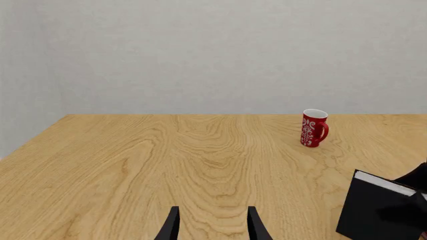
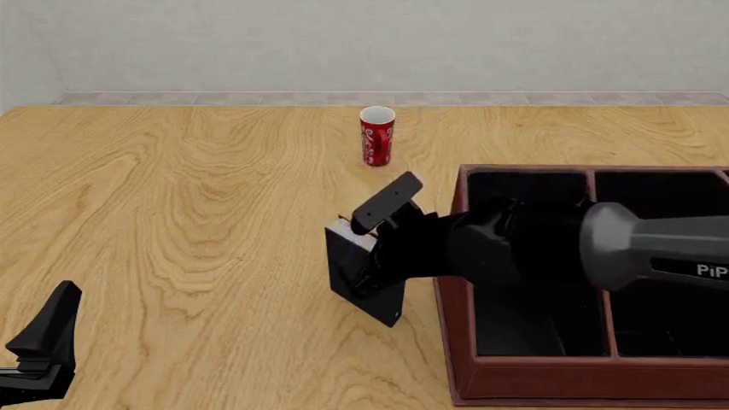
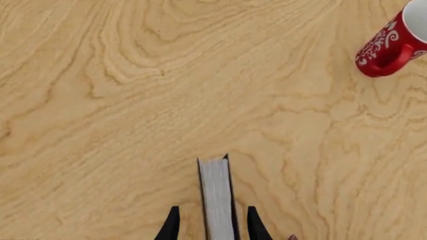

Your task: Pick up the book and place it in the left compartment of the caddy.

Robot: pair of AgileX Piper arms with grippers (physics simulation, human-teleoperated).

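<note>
The black book (image 2: 355, 278) with white page edges stands upright on the table just left of the red-brown caddy (image 2: 453, 359). My right gripper (image 2: 374, 256) reaches over the caddy's left wall and straddles the book's top. In the right wrist view the book (image 3: 217, 195) sits between the two fingers of the right gripper (image 3: 212, 210) with a gap on each side, so it is open. The left compartment (image 2: 518, 329) is partly hidden under the right arm. My left gripper (image 1: 212, 215) is open and holds nothing, low at the table's near left (image 2: 48, 329). The book (image 1: 380, 210) also shows in the left wrist view.
A red mug with white patterns (image 2: 377, 135) stands upright at the far middle of the table, behind the book, and is seen too as the mug (image 1: 313, 128) and the mug (image 3: 393, 45). A grey wall bounds the far edge. The caddy's two right sections lie beyond a divider (image 2: 600, 256).
</note>
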